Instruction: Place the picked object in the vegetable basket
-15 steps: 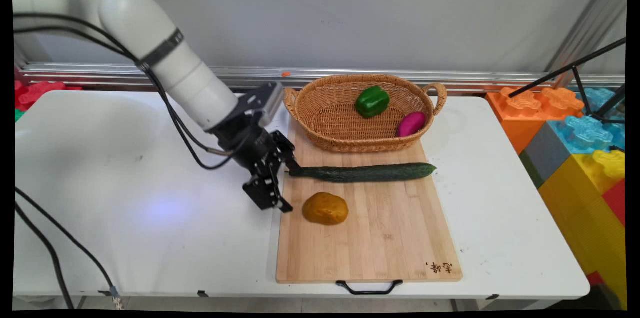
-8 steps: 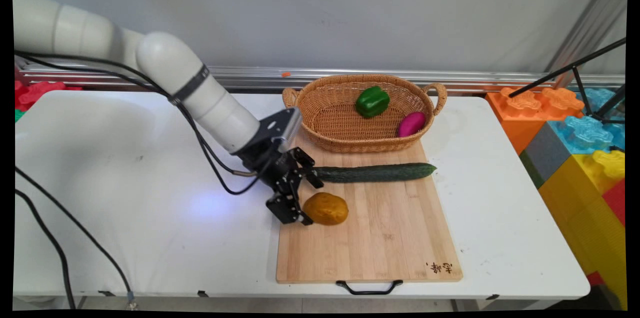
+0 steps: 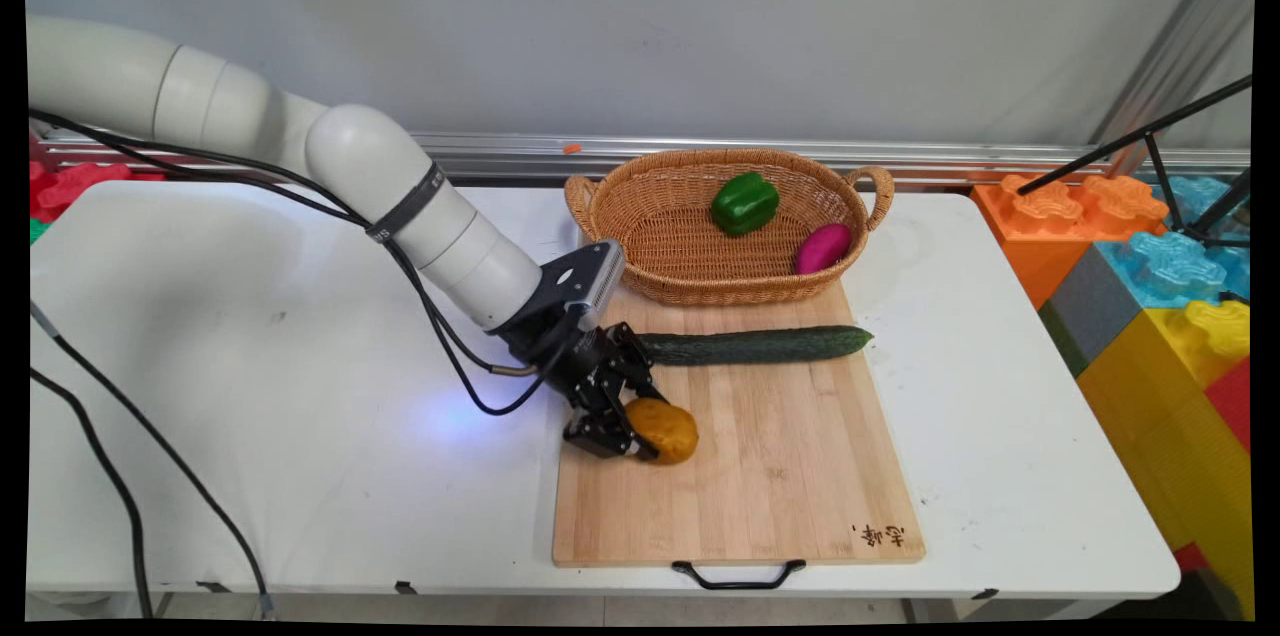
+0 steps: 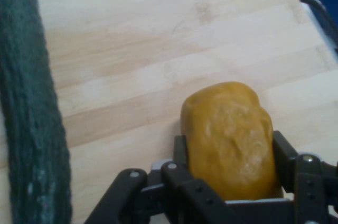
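A yellow-brown potato (image 3: 676, 430) (image 4: 224, 113) lies on the left part of a wooden cutting board (image 3: 770, 486) (image 4: 158, 28). My gripper (image 3: 648, 426) (image 4: 229, 143) reaches in low from the left and is shut on the potato, one finger on each side; both still rest on the board. A long dark green cucumber (image 3: 760, 345) (image 4: 31, 118) lies across the board just behind the gripper, not touching it.
A wicker basket (image 3: 690, 294) stands at the board's far end, holding a green pepper (image 3: 745, 202) and a purple vegetable (image 3: 822, 248). Big coloured toy blocks (image 3: 1150, 266) stand beyond the table's right edge. The board's black handle (image 3: 738, 576) overhangs the near edge.
The gripper moved right from the board's left edge onto the potato, and its wide-open fingers closed around it. The potato has shifted slightly toward the near edge; the cucumber and basket have stayed in place.
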`<state>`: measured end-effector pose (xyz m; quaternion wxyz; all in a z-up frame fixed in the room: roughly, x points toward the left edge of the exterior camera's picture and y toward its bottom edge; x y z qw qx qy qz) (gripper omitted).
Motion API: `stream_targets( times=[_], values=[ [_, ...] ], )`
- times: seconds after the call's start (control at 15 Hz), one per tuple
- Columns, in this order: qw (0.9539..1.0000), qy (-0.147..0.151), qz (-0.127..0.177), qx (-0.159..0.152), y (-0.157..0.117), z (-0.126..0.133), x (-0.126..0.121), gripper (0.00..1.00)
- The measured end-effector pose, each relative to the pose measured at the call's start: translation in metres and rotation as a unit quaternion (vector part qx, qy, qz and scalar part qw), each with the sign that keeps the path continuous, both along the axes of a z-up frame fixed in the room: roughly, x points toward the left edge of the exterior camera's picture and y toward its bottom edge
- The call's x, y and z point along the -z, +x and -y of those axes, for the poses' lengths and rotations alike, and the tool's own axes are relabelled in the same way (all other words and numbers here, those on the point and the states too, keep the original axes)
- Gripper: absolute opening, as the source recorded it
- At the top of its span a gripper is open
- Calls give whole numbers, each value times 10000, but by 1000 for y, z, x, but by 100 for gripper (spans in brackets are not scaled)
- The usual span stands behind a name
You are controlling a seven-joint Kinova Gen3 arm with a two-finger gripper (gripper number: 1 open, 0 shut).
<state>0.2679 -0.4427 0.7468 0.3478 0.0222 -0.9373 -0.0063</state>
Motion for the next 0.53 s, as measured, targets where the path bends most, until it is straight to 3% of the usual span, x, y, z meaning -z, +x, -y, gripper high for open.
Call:
stream_targets(
  times=[0.2, 0.53],
  values=[
    [9999, 120, -76, -51, -1, -6, -14, 0],
    [9973, -40, -499, -532, -8, 2, -64, 0]
  ],
)
